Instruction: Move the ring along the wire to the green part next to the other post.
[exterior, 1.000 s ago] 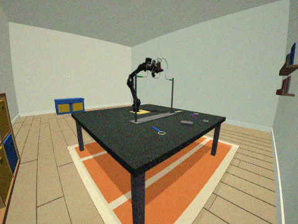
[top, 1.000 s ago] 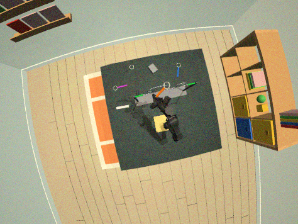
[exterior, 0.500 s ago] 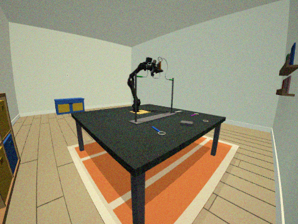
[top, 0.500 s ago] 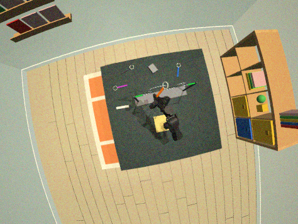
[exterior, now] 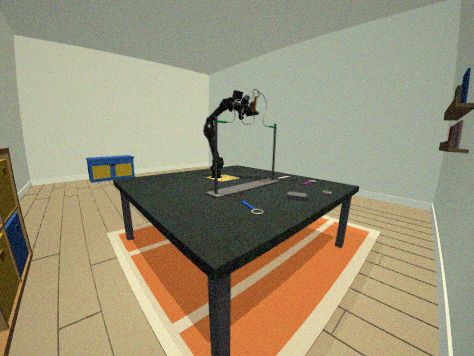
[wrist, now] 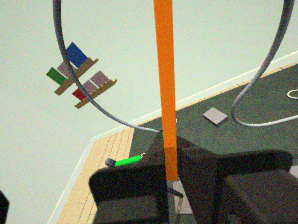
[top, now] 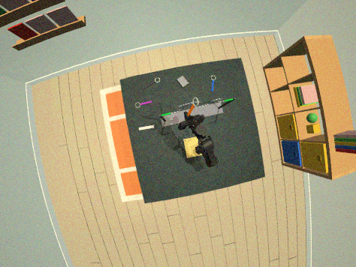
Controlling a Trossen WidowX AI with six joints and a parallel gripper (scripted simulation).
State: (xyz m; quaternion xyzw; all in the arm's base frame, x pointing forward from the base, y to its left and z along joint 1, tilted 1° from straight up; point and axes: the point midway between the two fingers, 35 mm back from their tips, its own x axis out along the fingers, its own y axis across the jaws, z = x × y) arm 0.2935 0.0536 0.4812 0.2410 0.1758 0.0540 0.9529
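Orange, the handle (top: 191, 109) (exterior: 255, 104) (wrist: 166, 75) was found clamped in the hand (top: 186, 115) (exterior: 255, 113) (wrist: 163, 135), its fingers closed on the lower end. The ring (top: 195, 98) (exterior: 256, 90) was held high, between the two posts and well apart from both. Whether the wire (exterior: 265, 107) (wrist: 95, 102) ran through it, or touched it, could not be told at this size.

Pick-up was judged complete and the carry part-way done. Neither the green part at the far post (top: 166, 114) (exterior: 272, 127) (wrist: 128, 161) nor the green part at the near post (top: 228, 100) (exterior: 222, 121), as named from the exterior view, bore the ring. Which was the destination could not be settled. Remaining: the rest of the carry, hanging the ring, release and withdrawal. The bends were judged the chief risk of contact with the grey wire.

The dark desk (top: 240, 150) (exterior: 175, 200) (wrist: 270, 90) carried a grey base plate (top: 214, 109) (exterior: 235, 187), a grey block (top: 182, 81) (exterior: 297, 195) (wrist: 215, 116), a blue stick (top: 212, 85) (exterior: 247, 205) and a magenta stick (top: 146, 103) (exterior: 308, 182). An orange rug (top: 122, 142) (exterior: 280, 300) lay partly beneath. A blue cabinet (exterior: 110, 160) stood by the pale wall.
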